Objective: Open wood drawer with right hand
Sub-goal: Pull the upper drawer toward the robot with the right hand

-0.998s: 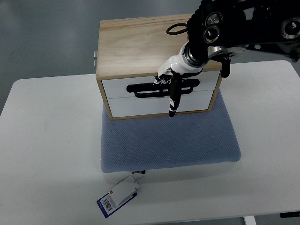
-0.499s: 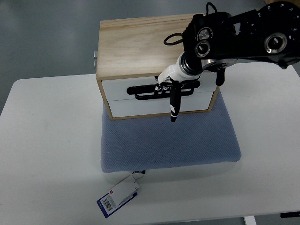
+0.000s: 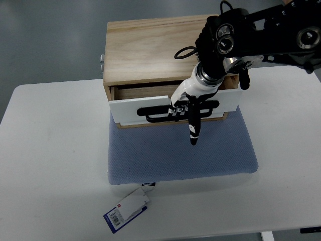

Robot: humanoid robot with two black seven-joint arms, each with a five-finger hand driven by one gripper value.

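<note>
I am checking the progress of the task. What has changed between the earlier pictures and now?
The right hand, hooked on the black handle, pulled the upper drawer partly out toward the camera, so its wooden inside shows. The wooden box, the blue cushion, the tag and the white table stayed in place.
</note>
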